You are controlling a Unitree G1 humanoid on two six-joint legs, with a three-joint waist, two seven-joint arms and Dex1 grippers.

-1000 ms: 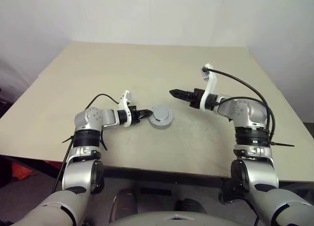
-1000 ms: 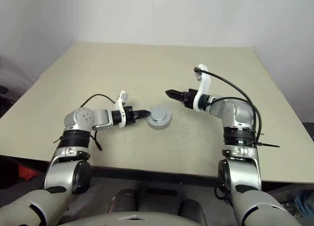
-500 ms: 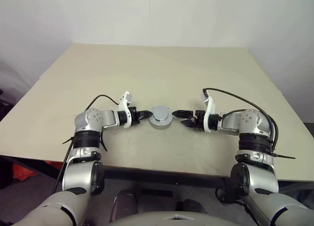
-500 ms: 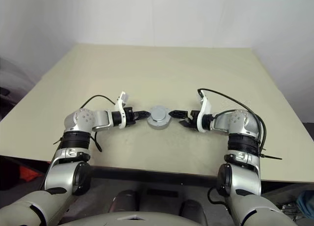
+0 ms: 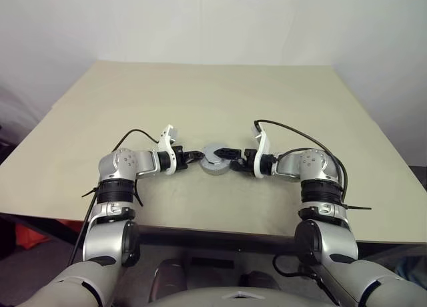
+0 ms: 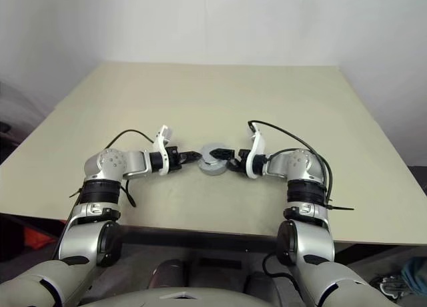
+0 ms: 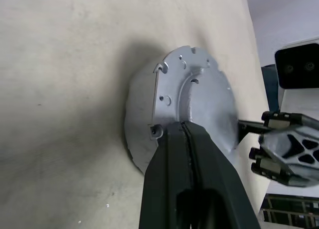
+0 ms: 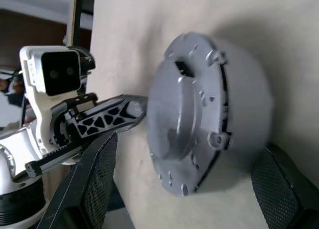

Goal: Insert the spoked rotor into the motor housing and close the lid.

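Right tool (image 5: 227,157) has dropped, wide open, around the grey lidded motor housing (image 5: 215,160); left tool (image 5: 197,157) closed beside it.

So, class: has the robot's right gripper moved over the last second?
Yes. The right gripper has come down and in toward the round metal housing on the table; its open fingers now straddle it, opposite the shut left gripper.
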